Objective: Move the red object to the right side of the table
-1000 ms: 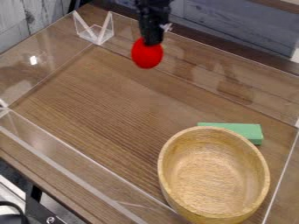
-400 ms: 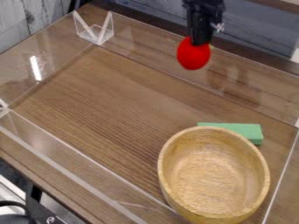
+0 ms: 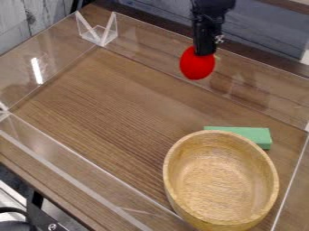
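So the red strawberry toy (image 3: 197,65) is up near the far edge of the bench (image 3: 115,104), somewhere around the middle of that edge and a bit toward the right corner, with its rounded red side facing the camera. The dark claw (image 3: 208,38) is right behind and above it, clenched on the strawberry by the look of it (the fingertips are mostly a dark blur, so don't ask me exactly where they touch). Whether the toy is hanging just over the wood or brushing it, I can't tell from this angle. Moving out from there, a flat green block (image 3: 239,136) lies toward the right edge, nearer the camera than the strawberry. Just beside it, on the near side, is the big round wooden bowl (image 3: 221,180), pale and sitting down by the near right corner, and I can't see anything inside it except bare wood. Over the other way, close to the far left corner, there's a clear angular plastic piece (image 3: 99,30) with bright white edges. Low see-through walls run along the bench's borders, with some glare on the left side.
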